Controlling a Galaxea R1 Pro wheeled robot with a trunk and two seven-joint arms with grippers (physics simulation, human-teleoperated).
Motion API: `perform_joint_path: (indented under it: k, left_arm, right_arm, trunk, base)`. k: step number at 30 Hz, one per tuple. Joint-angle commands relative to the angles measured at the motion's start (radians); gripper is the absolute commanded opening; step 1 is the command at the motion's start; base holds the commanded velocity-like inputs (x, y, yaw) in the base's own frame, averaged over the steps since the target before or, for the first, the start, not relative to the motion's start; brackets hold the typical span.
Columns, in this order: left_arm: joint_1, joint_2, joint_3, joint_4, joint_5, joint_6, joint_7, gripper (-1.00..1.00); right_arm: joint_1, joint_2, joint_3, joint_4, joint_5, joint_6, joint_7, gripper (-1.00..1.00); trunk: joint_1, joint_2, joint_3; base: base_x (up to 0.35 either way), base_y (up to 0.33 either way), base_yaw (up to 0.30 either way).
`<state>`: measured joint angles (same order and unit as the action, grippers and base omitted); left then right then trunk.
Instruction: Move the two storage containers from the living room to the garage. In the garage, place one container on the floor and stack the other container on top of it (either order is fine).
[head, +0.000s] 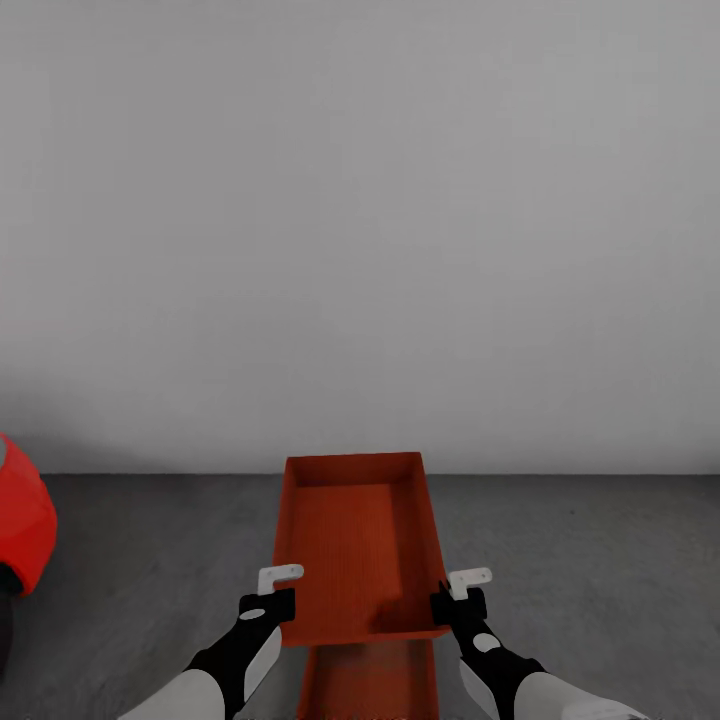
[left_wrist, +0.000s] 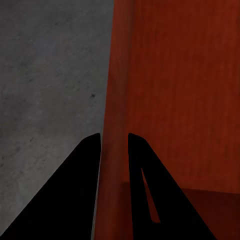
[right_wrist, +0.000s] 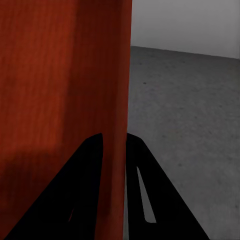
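Upper container held over the lower one in the garage, stack nearly made.

Both hands clamped on the upper storage container (head: 360, 540): left hand (head: 272, 592) pinching its left side wall, right hand (head: 462, 592) pinching its right wall, each wall seen between the fingers in the wrist views. Beneath and nearer, a second storage container (head: 370, 680) already down on the dark concrete floor (head: 600, 560), close to the white-grey wall (head: 360, 250), red car (head: 22, 525) off to the left. Transport apparently done; left to do: lower, seat squarely, release. Contact between the bins impossible to tell.
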<state>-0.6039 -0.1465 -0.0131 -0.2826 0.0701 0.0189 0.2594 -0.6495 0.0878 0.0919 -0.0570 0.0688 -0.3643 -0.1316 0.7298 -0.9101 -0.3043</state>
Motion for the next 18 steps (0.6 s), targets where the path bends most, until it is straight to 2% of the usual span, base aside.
perform_joint_path:
  k: [1,18]
  left_arm:
    - [0.000,0.008,0.004,-0.005,-0.015,-0.031,0.018,-1.00]
    - [0.000,0.008,0.004,-0.006,-0.015,-0.031,0.018,-1.00]
  right_arm:
    - [-0.001,0.000,-0.047,0.003,-0.014,-0.004,-0.014,-1.00]
    - [-0.001,0.000,-0.047,0.003,-0.014,-0.003,-0.014,-1.00]
  trunk:
    - [0.000,-0.001,-0.003]
    - [0.000,-0.001,-0.030]
  base:
    - [0.000,0.000,0.000]
    - [0.000,0.000,0.000]
